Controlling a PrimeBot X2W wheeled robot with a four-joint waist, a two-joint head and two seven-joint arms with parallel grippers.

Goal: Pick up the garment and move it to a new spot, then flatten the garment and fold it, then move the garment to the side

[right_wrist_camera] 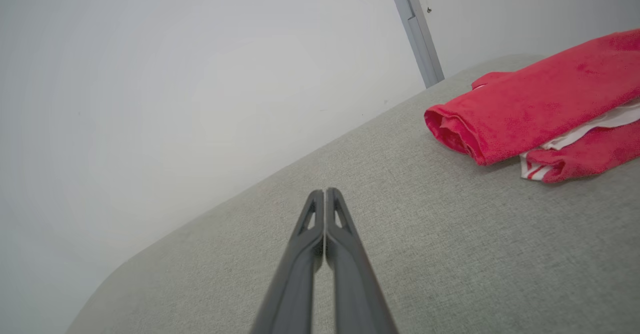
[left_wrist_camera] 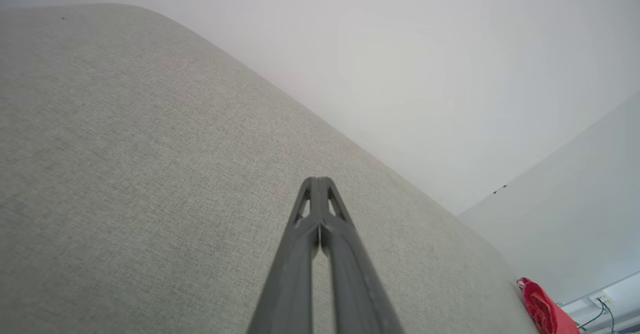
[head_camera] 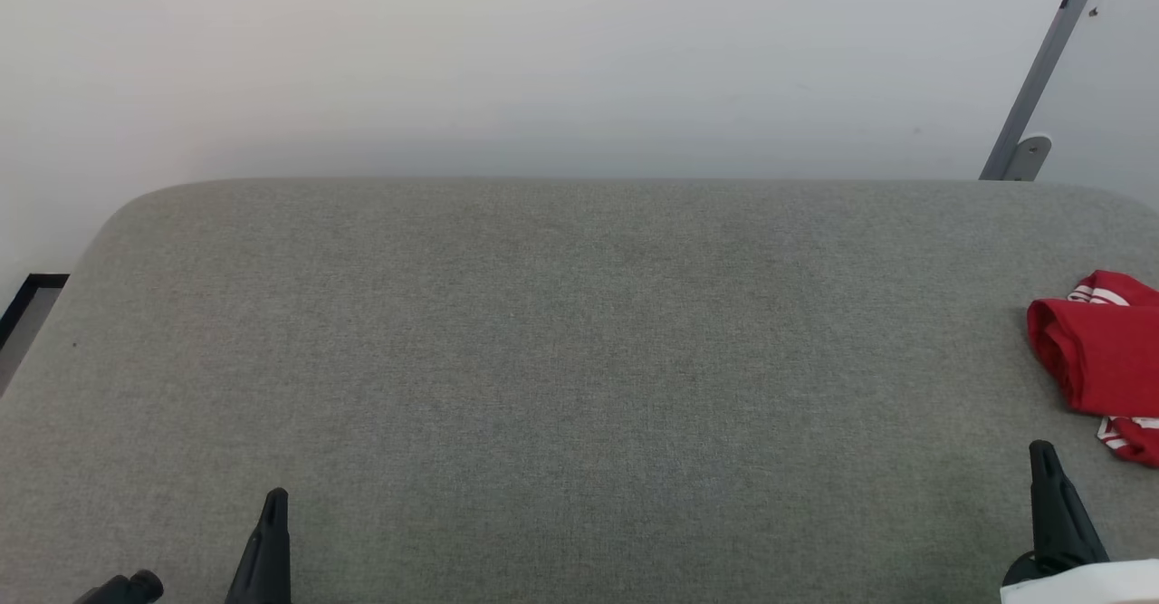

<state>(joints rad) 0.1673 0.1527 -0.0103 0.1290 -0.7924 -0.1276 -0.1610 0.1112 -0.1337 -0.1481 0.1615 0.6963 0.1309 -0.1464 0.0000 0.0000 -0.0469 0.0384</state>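
- Both pressed together and empty: left end effector (head_camera: 274, 500) at the tabletop (head_camera: 543, 359) near-left edge, right end effector (head_camera: 1043, 452) near-right
- Folded red garment (head_camera: 1100, 359) lies at the right edge, apart from both

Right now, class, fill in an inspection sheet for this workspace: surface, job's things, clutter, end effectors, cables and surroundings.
Surface: grey fabric-covered top with rounded far corners.
Job's things: red garment with white striped trim, folded, lying at the top's right edge.
Clutter: nothing seen.
End effectors: left end effector shut, holding nothing; right end effector shut, holding nothing, apart from the garment.
Cables: thin cables beyond the top's end, near the garment.
Surroundings: pale wall; grey metal strut at the far right.
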